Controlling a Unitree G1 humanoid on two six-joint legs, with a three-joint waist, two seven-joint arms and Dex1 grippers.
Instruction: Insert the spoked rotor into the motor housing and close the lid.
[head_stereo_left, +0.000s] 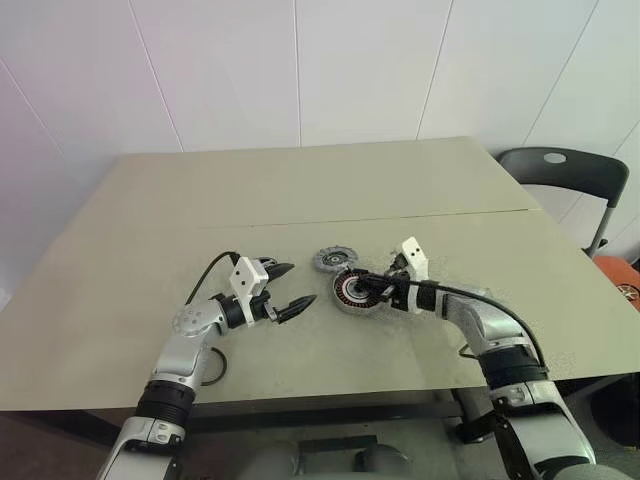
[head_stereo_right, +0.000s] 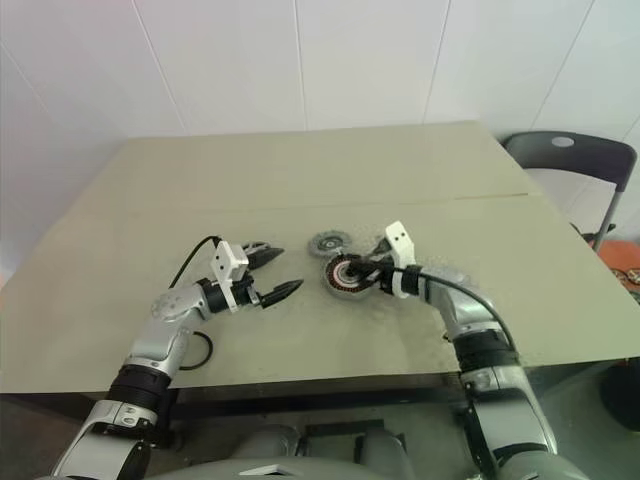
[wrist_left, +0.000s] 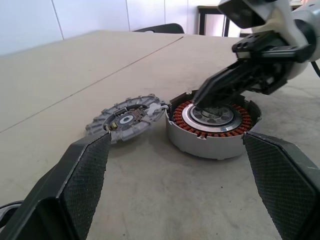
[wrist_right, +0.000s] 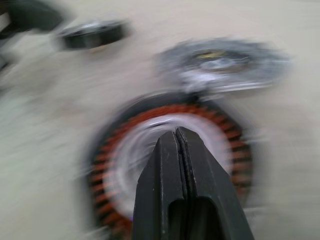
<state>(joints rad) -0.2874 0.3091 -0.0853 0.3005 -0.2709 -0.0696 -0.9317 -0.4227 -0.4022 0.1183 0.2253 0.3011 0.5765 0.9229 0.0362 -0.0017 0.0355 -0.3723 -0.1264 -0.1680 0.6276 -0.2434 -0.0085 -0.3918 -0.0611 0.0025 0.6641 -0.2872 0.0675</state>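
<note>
Tabletop (head_stereo_left: 150, 300): a wide, pale beige top. The parts sit near its middle.

Motor housing (wrist_left: 212, 127): a round silver-grey puck lying flat on the tabletop. A ring of copper-coloured windings runs round a shiny silver middle. Its open side faces up.

Lid (wrist_left: 127, 119): a light-grey round disc lying flat on the tabletop, just beside the motor housing, on the side farther from the robot and a bit to its left. Its rim seems to touch the housing wall, but I cannot tell for sure.

Right gripper (wrist_left: 200, 97): it leans down over the motor housing from the robot's right. Its jaws are pressed together with nothing between them. The black tips are over the silver middle of the housing, close above it or touching it; I cannot tell which.

Left gripper (head_stereo_left: 290, 290): it hangs just above the tabletop, to the left of the motor housing and apart from it. Its jaws are spread wide and hold nothing. It points level towards the housing and the lid.

Small dark round thing (wrist_right: 92, 34): it lies on the tabletop to the left of the housing. It is too blurry to name.

Chair (head_stereo_left: 560, 170): dark grey, by the far right corner of the tabletop.
</note>
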